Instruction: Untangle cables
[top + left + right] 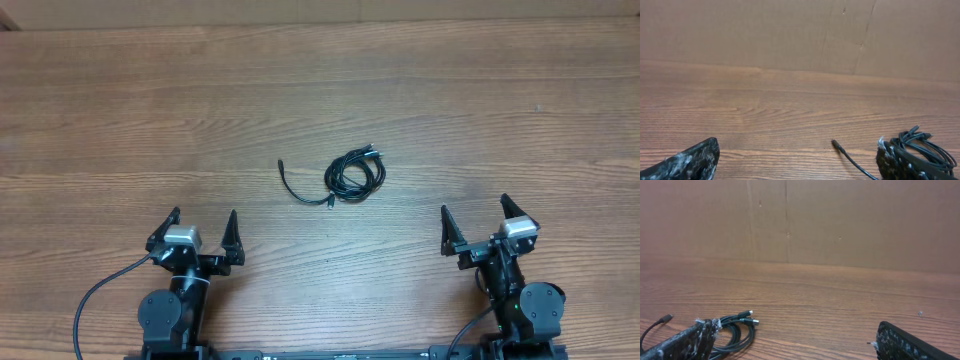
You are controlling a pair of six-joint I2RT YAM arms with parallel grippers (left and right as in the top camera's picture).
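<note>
The cables (352, 173) lie on the wooden tabletop (120, 110), near its middle and a little right of centre, well ahead of both arms. Most of the black cord is wound into a small loose bundle (356, 172) of overlapping loops, with a couple of plug ends sticking out at its upper right edge. One loose strand (296, 187) curves out from the bundle to the left, bends up, and ends in a small plug lying flat on the wood.

The left gripper (204, 216) sits at the near edge of the tabletop, left of the cables and well apart from them. Its jaws are spread wide and hold nothing. The right gripper (474, 206) sits at the near edge on the right, also well apart from the cables, jaws likewise released and empty.

In the left wrist view, the strand's plug end lies between the two fingers, and the bundle shows just past the right finger (900, 162). In the right wrist view, the bundle lies on the wood beyond the left finger (687, 341). A brown cardboard wall (840, 220) stands along the far edge of the tabletop.
</note>
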